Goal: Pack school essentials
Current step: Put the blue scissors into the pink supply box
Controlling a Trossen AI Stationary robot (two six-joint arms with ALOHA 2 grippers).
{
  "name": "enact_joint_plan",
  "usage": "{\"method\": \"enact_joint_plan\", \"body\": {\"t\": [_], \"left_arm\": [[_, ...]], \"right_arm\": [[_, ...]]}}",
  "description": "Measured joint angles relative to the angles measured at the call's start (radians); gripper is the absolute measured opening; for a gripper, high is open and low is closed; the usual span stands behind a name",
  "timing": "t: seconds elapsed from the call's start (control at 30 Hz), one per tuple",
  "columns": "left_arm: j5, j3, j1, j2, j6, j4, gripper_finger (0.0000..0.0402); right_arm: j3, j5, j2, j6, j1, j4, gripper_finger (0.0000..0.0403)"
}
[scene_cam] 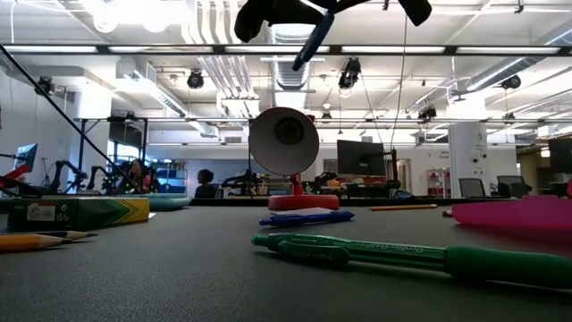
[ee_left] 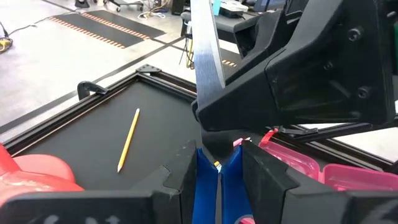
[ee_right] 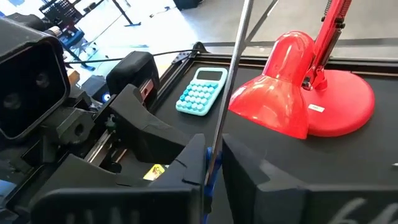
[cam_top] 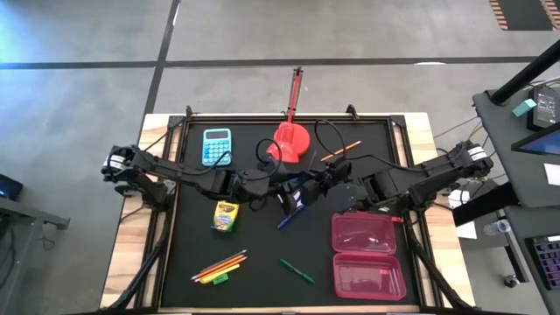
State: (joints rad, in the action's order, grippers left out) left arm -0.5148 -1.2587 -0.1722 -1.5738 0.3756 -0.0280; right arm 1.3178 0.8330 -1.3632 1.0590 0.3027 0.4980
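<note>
Blue-handled scissors [ee_left: 208, 62] clamped between both claws, mid-table.

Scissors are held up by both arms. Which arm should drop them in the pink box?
Right. The left gripper and right gripper both pinch the scissors, but the open pink box lies on the right arm's side.

I've got both arms reaching in low from the table's sides, meeting mid-table, wrists roughly level & facing each other. Left gripper [cam_top: 282, 191] sits just left of centre, its fingers [ee_left: 186, 168] closed tight on the blue-handled scissors [ee_left: 208, 56]. Right gripper [cam_top: 308, 188] is right up against it, fingers [ee_right: 193, 163] pinched on the same pair, edge-on in its wrist cam. Both raised off the mat.
</note>
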Motion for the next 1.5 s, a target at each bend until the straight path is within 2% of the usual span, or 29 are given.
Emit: {"method": "enact_joint_plan", "body": {"t": [0.17, 0.3, 0.47, 0.7, 0.77, 0.97, 1.1, 1.3, 1.5], "left_arm": [[0.009, 0.001, 0.000, 0.000, 0.000, 0.001, 0.0089], [0.055, 0.001, 0.001, 0.000, -0.023, 0.003, 0.0096], [0.141, 0.001, 0.001, 0.000, -0.020, 0.010, 0.0140], [0.265, 0.004, -0.002, 0.002, -0.015, 0.028, 0.0192], [0.268, 0.004, 0.000, 0.002, -0.015, 0.032, 0.0195], [0.267, 0.000, 0.000, 0.008, -0.009, 0.149, 0.0196], [0.264, 0.005, 0.000, 0.018, 0.069, 0.228, 0.0196], [0.273, 0.006, 0.001, 0.017, 0.091, 0.283, 0.0196], [0.282, 0.006, 0.001, 0.019, 0.116, 0.282, 0.0196]], "right_arm": [[0.000, -0.003, 0.000, 0.003, 0.000, 0.001, 0.0017], [0.000, -0.020, 0.002, -0.003, 0.001, 0.007, 0.0016], [0.000, -0.072, 0.018, -0.003, 0.001, 0.039, 0.0014], [0.000, -0.144, 0.110, 0.080, 0.003, 0.257, 0.0012], [0.000, -0.214, 0.129, 0.099, 0.009, 0.317, 0.0012], [0.000, -0.533, 0.131, 0.137, 0.068, 0.410, 0.0012], [0.000, -0.712, 0.096, 0.231, 0.138, 0.471, 0.0012], [-0.006, -0.874, 0.031, 0.378, 0.252, 0.589, 0.0012], [-0.012, -0.944, -0.063, 0.381, 0.328, 0.607, 0.0012]]}}
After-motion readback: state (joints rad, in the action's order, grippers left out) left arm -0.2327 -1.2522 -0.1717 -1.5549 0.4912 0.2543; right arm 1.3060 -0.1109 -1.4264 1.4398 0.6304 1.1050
